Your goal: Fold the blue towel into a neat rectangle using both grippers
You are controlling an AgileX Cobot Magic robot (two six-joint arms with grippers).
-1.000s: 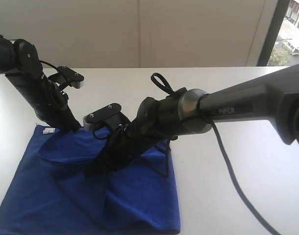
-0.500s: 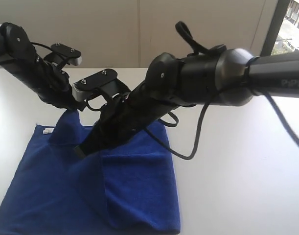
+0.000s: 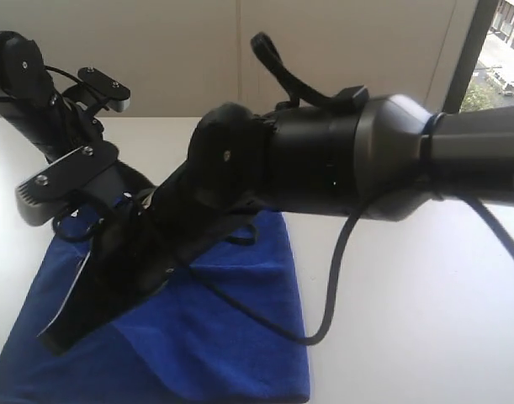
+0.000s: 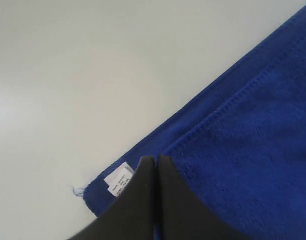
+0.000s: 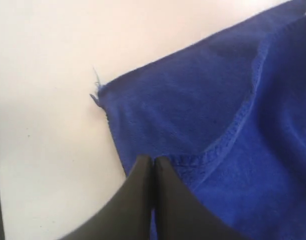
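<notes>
The blue towel (image 3: 240, 337) lies on the white table (image 3: 408, 286) at the near left, with an upper layer doubled over a lower one. My right gripper (image 5: 153, 159) is shut, a hemmed edge of the towel's (image 5: 193, 100) upper layer running out from its tips. In the exterior view its arm reaches across, the right gripper (image 3: 55, 332) high over the towel's near left. My left gripper (image 4: 154, 159) is shut on the towel's (image 4: 253, 125) folded edge beside the white tag (image 4: 117, 180). The left arm (image 3: 38, 101) shows at the far left, its jaws hidden behind the right arm.
Bare white tabletop (image 3: 425, 320) stretches to the right of the towel. A pale wall (image 3: 240, 50) stands behind the table and a window (image 3: 502, 50) at the far right. A black cable (image 3: 324, 303) loops down from the right arm over the towel's right side.
The right arm has swung forward and to the left across the towel, carrying a towel edge toward the near side. The left arm has lifted and shifted left with its edge.
</notes>
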